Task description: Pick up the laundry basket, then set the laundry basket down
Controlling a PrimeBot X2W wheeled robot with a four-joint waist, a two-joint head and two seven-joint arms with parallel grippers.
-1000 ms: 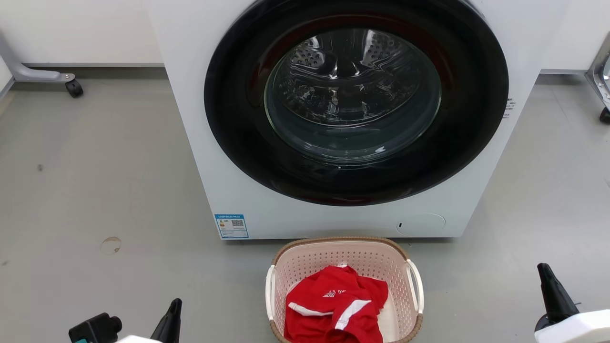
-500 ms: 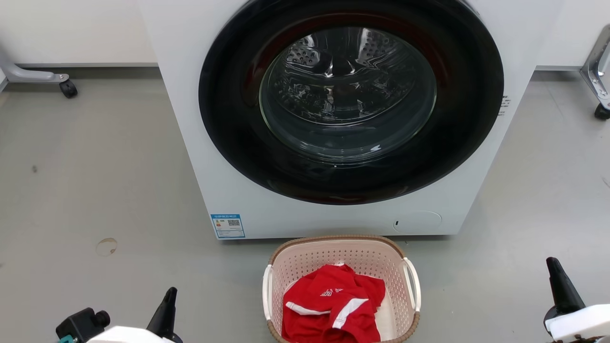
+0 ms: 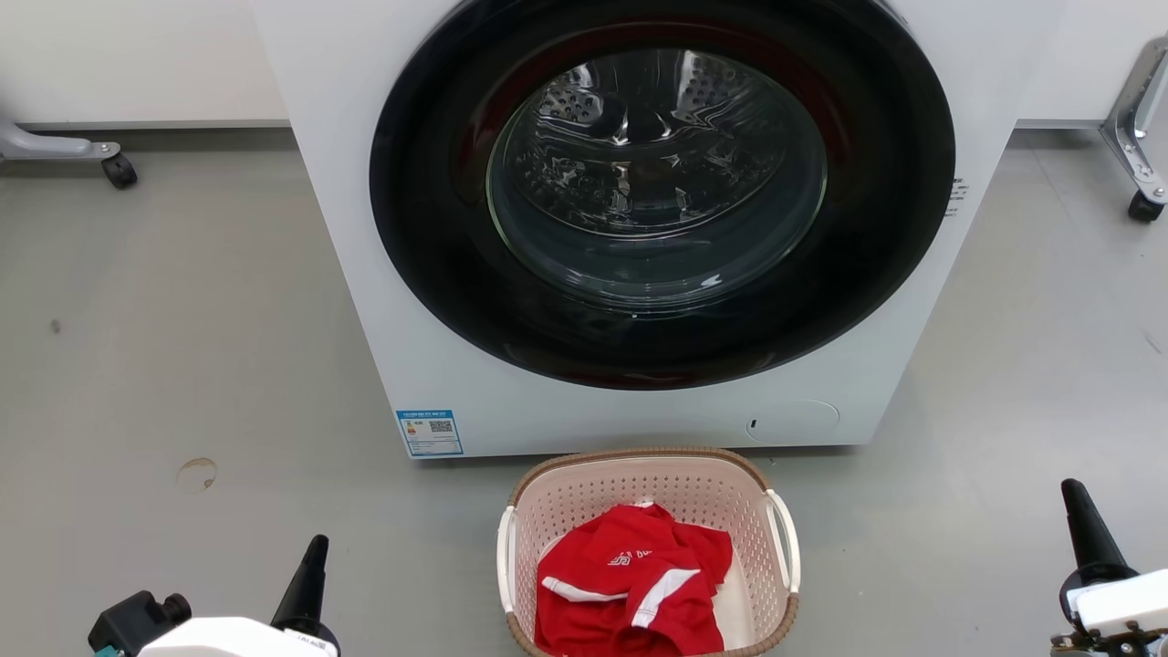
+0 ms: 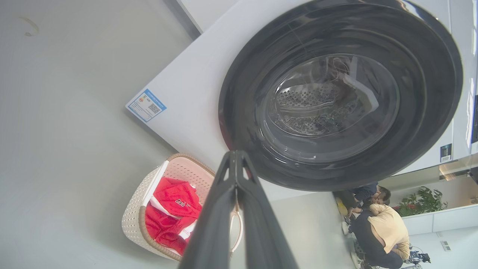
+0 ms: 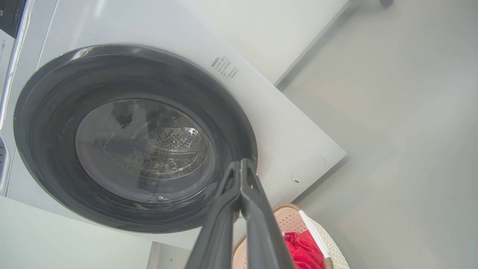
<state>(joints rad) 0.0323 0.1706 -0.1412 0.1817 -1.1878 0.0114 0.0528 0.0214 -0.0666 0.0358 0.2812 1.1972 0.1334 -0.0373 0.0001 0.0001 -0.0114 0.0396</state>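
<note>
Pale laundry basket (image 3: 593, 500) sits between left pincer (image 3: 316, 547) and right pincer (image 3: 1073, 491).

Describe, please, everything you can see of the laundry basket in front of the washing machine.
The pale pink-beige perforated plastic laundry basket is rounded-rectangular, with a brown woven-look rim and a white handle on each side. It stands upright on the grey floor, in front of the white washing machine, its near end cut off in the head view. A crumpled red garment with white stripes lies inside. The shut left end effector and right end effector stand clear of it.
</note>
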